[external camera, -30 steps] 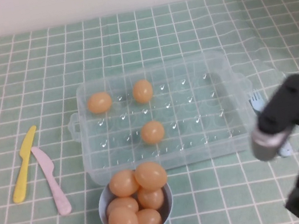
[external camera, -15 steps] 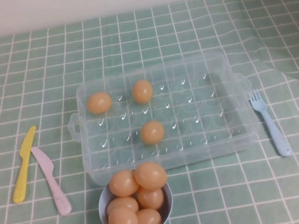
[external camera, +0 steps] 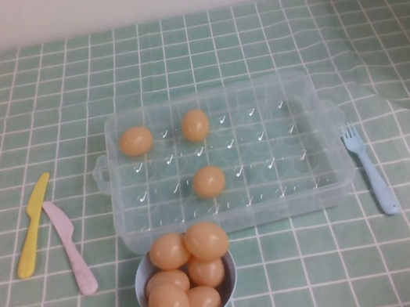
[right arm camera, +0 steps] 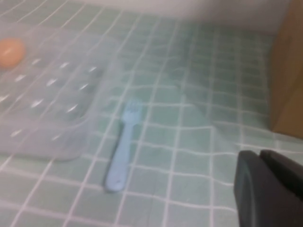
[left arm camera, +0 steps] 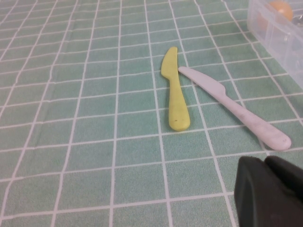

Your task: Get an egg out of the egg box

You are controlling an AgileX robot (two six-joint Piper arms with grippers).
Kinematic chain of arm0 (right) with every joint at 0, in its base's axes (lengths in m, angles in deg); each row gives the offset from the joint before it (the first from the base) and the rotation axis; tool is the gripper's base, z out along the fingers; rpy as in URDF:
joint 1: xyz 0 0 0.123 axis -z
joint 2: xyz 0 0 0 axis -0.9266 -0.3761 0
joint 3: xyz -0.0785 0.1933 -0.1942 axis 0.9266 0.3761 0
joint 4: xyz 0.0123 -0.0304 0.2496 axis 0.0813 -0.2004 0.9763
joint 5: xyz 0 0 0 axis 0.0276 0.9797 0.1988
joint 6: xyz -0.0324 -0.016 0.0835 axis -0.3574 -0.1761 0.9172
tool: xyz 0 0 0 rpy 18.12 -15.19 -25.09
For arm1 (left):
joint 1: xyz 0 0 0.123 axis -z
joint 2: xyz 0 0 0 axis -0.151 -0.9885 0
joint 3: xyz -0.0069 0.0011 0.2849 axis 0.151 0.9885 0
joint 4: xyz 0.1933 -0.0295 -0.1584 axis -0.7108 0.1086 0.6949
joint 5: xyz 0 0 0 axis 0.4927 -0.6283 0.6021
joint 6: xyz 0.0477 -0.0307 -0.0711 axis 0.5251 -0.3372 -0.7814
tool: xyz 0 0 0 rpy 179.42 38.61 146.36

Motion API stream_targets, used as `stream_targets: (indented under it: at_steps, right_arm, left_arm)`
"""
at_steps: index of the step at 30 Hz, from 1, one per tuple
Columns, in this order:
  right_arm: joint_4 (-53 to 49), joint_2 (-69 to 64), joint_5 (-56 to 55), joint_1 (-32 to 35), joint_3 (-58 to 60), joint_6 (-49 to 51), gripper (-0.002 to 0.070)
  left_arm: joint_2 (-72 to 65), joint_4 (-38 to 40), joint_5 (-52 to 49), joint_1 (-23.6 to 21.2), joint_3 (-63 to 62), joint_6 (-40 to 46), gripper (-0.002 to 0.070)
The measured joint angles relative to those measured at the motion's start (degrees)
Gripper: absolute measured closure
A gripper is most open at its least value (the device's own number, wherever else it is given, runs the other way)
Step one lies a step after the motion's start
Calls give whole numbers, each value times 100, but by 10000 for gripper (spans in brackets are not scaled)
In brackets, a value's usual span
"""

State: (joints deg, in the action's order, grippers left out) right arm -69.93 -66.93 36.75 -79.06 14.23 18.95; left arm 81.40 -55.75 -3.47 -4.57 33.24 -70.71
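The clear egg box (external camera: pixel 285 155) lies mid-table in the high view. Three orange-tan eggs sit in its cups: one at the far left (external camera: pixel 136 141), one beside it (external camera: pixel 195 124), one nearer the front (external camera: pixel 209 180). Neither arm shows in the high view. My left gripper (left arm camera: pixel 265 163) is shut and empty, low over the cloth near the two knives; a box corner (left arm camera: pixel 279 33) shows there. My right gripper (right arm camera: pixel 260 153) is shut and empty, to the right of the box (right arm camera: pixel 47 94) and the fork.
A light-blue bowl (external camera: pixel 139 283) heaped with several eggs stands against the box's front edge. A yellow knife (external camera: pixel 33 225) and a pink knife (external camera: pixel 70 246) lie left of the box. A blue fork (external camera: pixel 371 169) lies to its right. A brown object (right arm camera: pixel 289 71) stands at the far right.
My right arm has drawn back toward the lower right and left the high view, uncovering the blue fork. The eggs, box and bowl have not moved.
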Motion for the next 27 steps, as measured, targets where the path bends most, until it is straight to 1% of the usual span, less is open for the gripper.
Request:
stream_targets:
  at_steps: [3,5,13,18,24,27]
  right_arm:
    - [210,400,-343,473,354,0,693]
    - [313,642,-444,581,516,0,693]
    - [367,1633,-417,563,895,0,694]
    - [380,1662,-158,354,898,0,694]
    - [468,1662,-144,305,898,0,694]
    - [744,1662,-91,301,898,-218,694]
  left_arm:
    - [0,0,0,0,0,0,680]
    - [0,0,0,0,0,0,680]
    - [0,0,0,0,0,0,680]
    - [0,0,0,0,0,0,680]
    - [0,0,0,0,0,0,680]
    - [0,0,0,0,0,0,680]
